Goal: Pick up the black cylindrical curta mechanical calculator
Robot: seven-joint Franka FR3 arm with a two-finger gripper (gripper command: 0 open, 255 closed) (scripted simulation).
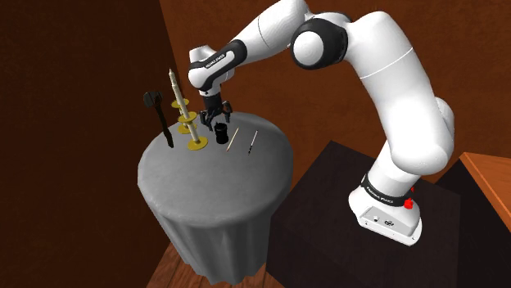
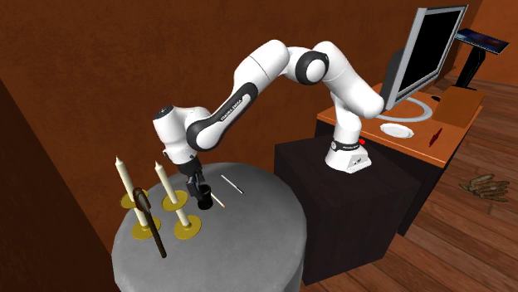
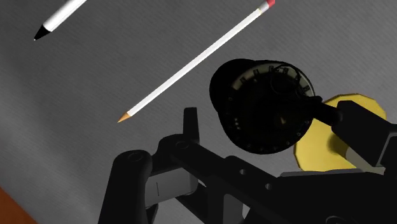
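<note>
The calculator [image 1: 219, 134] stands upright just beneath the gripper [image 1: 217, 112], its axis vertical, between fingers spread wide and not yet clasping it.

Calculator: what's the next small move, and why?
Probably lower the gripper straight down a little. In the shoulder view it hangs just above the black calculator, and in the wrist view the open jaws stand either side of it, not clasping.

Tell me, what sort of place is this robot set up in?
Most likely a room in a home, perhaps a study: a brown wooden plank floor, an orange-brown wooden desk bearing a flat black-screened monitor, and a round table draped in grey cloth with cream candles on it.
</note>
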